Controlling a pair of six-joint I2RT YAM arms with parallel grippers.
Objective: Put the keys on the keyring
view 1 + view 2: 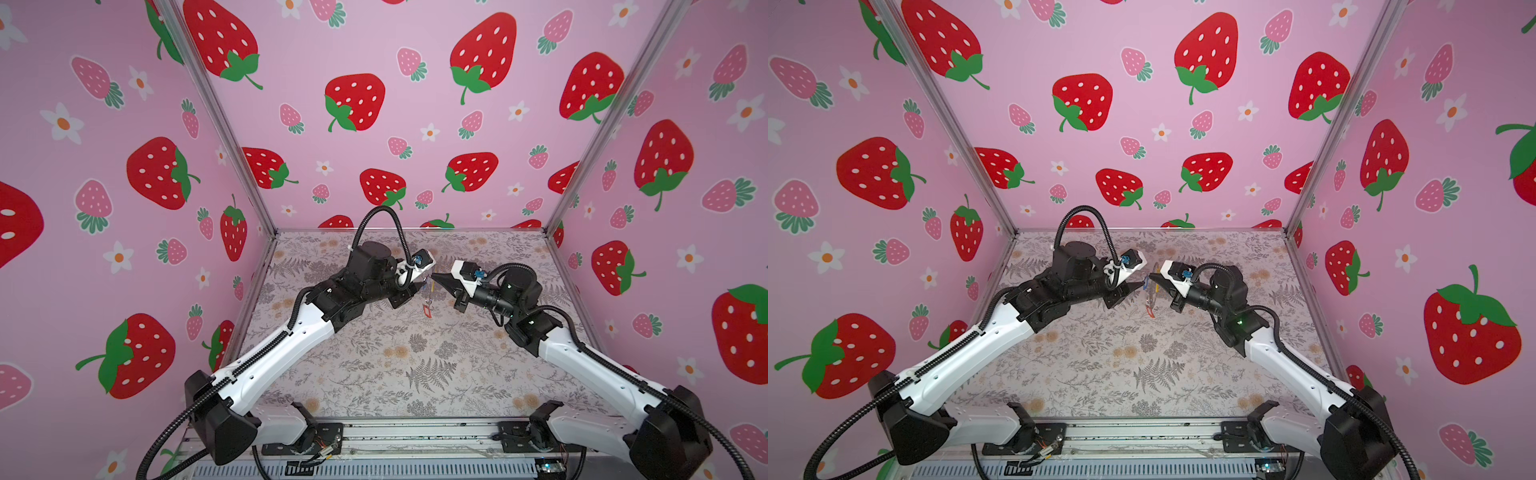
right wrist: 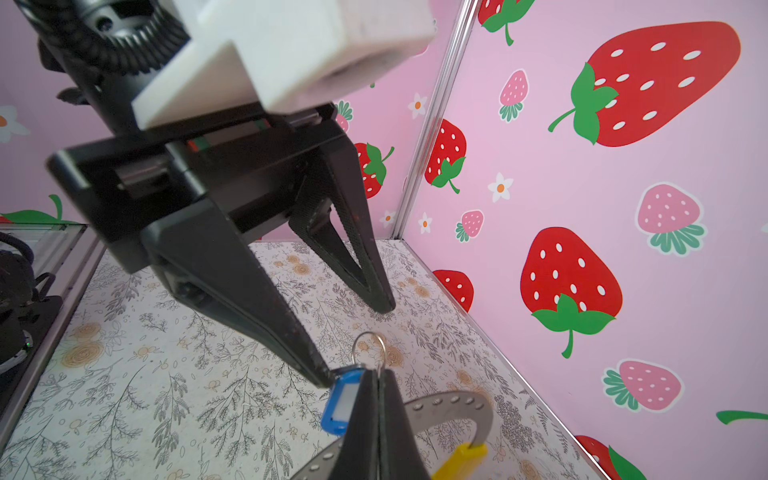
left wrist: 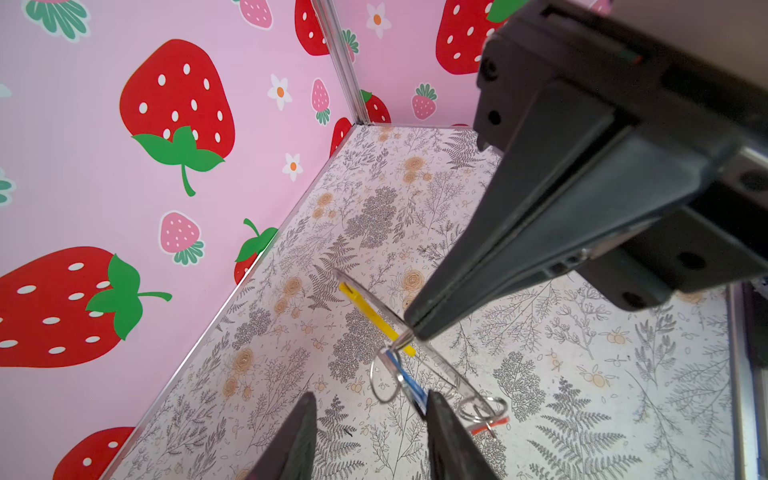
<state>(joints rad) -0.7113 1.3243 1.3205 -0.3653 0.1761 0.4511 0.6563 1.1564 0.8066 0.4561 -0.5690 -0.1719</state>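
Right wrist view: hold right pincer [image 2: 377, 374] clamped, seemingly on keyring [image 2: 453, 402]. Back left pincer [image 2: 354, 344], standing apart, off blue-tagged key [image 2: 343, 401] gently.

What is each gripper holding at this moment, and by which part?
Right gripper pinches the large thin grey hoop between its fingertips, on the grey part, not the yellow segment. Left gripper is open, holding nothing.
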